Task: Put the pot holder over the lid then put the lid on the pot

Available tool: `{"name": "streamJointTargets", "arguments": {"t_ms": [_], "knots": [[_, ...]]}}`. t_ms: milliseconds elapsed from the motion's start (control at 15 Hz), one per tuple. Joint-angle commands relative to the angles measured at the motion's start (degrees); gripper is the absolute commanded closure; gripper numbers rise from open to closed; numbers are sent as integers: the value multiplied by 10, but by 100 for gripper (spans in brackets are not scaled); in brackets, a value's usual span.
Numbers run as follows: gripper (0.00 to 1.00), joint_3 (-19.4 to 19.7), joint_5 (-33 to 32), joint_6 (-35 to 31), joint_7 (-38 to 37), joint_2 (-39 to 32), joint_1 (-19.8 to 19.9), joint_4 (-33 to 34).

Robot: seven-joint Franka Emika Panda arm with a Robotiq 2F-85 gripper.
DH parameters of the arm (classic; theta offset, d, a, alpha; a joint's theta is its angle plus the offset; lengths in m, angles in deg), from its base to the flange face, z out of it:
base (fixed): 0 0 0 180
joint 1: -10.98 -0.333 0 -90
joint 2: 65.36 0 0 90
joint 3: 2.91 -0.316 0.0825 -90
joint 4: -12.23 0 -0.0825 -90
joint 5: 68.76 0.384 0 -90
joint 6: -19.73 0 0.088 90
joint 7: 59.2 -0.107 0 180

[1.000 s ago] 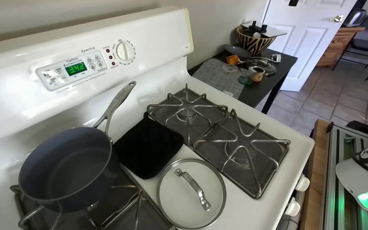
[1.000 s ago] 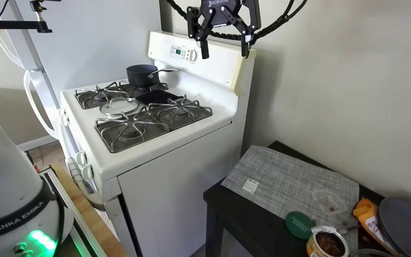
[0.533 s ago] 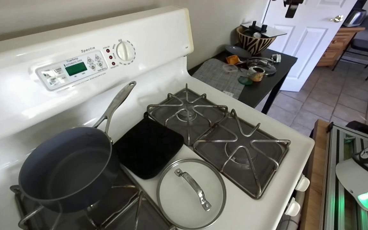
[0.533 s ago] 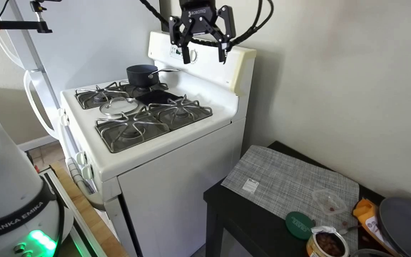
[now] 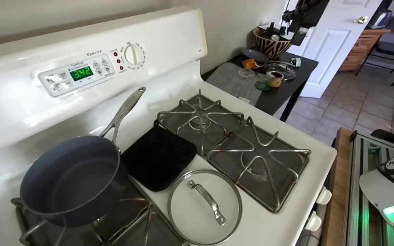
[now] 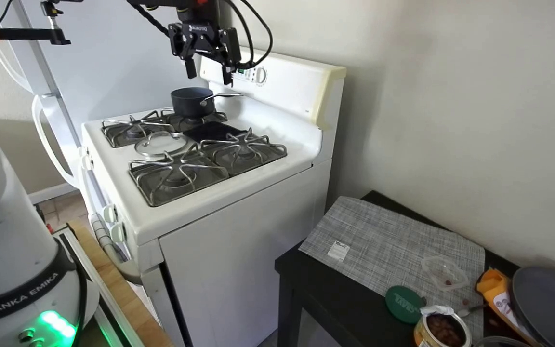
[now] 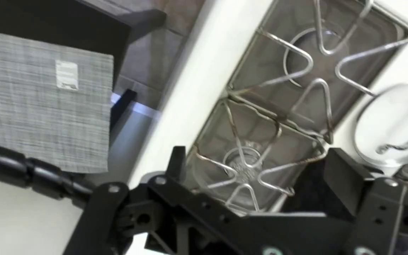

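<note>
"Hanging high: a black two-fingered robot hand [image 6: 209, 78], spread wide."

"And the flat black cloth pot holder [image 5: 159, 155]?"

"Just beside the round clear-glass lid [image 5: 202, 210], near the dark grey-blue pot [image 5: 70, 179]."

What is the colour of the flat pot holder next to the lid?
The pot holder is black; it shows best in an exterior view.

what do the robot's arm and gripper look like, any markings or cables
The arm is rounded and white, with a black band lettered FRANKA EMIKA and a green light below. The gripper is black and angular, marked ROBOTIQ, with two blocky fingers. A ribbed black cable runs beside it.
</note>
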Motion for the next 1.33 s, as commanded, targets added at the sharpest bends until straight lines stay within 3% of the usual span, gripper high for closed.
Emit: {"name": "streamJointTargets", "arguments": {"t_ms": [0, 67, 533, 600, 667, 1267], "knots": [[0, -32, 66, -135, -50, 36, -40, -66], [0, -17, 36, -76, -26, 10, -25, -27], [0, -17, 37, -89, -31, 8, -27, -29], [0, -38, -1, -136, -73, 7, 5, -40], [0, -43, -9, -156, -89, 4, 10, -45], [0, -56, 126, -311, -62, -87, -120, -80]]}}
